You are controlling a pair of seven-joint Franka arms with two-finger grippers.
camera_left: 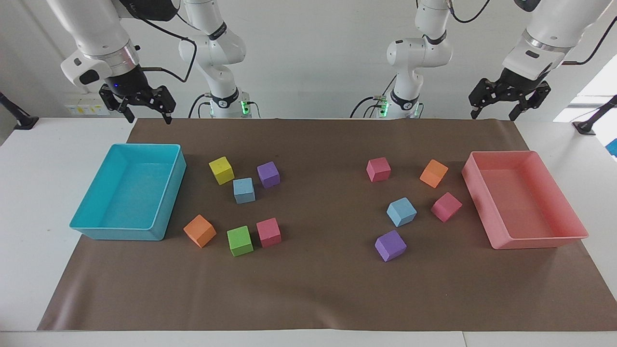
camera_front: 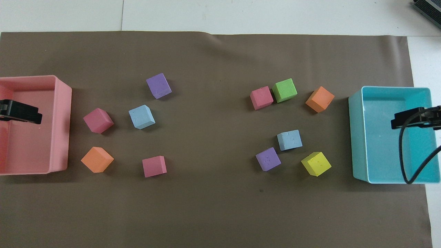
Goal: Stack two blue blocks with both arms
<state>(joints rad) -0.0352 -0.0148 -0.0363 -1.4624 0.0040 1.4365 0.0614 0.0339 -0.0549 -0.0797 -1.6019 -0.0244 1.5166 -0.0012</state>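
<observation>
Both arms are just hanging up in the air at their own ends of the worktop point(camera_left: 29, 202). The left end effector point(camera_left: 496, 114) is raised over the pink tray point(camera_left: 573, 226), fingers spread open and nothing in them, and the right end effector point(camera_left: 147, 117) sits raised over the turquoise tray point(camera_left: 164, 212), also open and empty. The two blue blocks are both flat on the brown mat point(camera_left: 318, 289), well apart from each other. One blue block point(camera_left: 244, 190) is toward the right arm's end, tucked between the yellow block point(camera_left: 221, 170) and a purple block point(camera_left: 268, 174), a bit farther from the robots than both. An orange block point(camera_left: 199, 231), a green block point(camera_left: 239, 240) and a pink block point(camera_left: 268, 232) lie farther out still, the green and pink ones touching or just about. The other blue block point(camera_left: 401, 211) is toward the left arm's end, sitting turned at an angle, just beside a pink block point(camera_left: 446, 206), with another purple block point(camera_left: 390, 245) farther from the robots. One more pink block point(camera_left: 378, 169) and an orange one point(camera_left: 433, 173) sit nearer to the robots.
</observation>
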